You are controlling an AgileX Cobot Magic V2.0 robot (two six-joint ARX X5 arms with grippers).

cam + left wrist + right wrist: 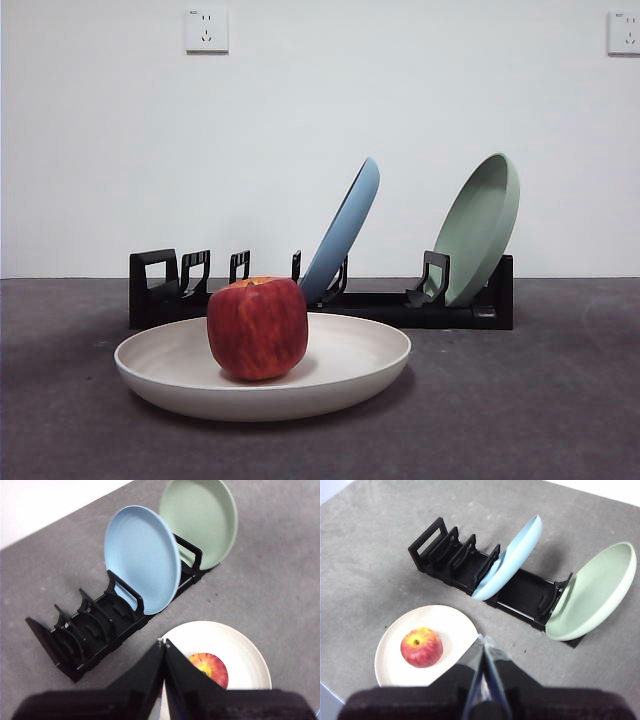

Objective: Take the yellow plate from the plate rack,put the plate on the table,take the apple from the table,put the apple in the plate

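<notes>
Looks like a lab or test room, not a real kitchen: bare white wall with two power sockets, plain grey worktop, just staged props.

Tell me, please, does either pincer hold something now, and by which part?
Nothing is held. The left pincer and the right pincer are both shut and empty, above the table. The apple rests free in the yellow plate.

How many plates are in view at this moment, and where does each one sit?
3. The yellow plate lies flat on the table holding the apple. The light blue plate and pale green plate lean in the plate rack. None appears hidden.
</notes>
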